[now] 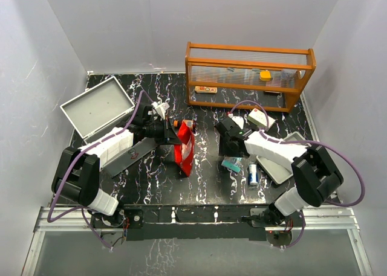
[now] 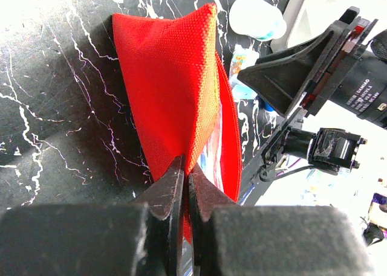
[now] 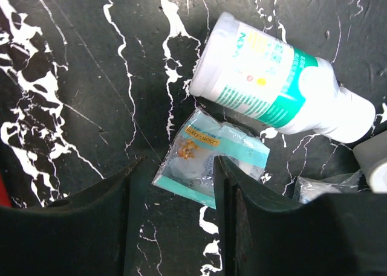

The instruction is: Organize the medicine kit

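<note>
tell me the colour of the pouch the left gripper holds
Red pouch, best in left wrist view.

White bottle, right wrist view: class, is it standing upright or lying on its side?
Lying on its side: the white bottle shows its full length flat across the table.

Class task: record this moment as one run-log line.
left hand: shut on red pouch | right hand: open above teal sachet, beside lying white bottle | medicine kit: open, far left
</note>
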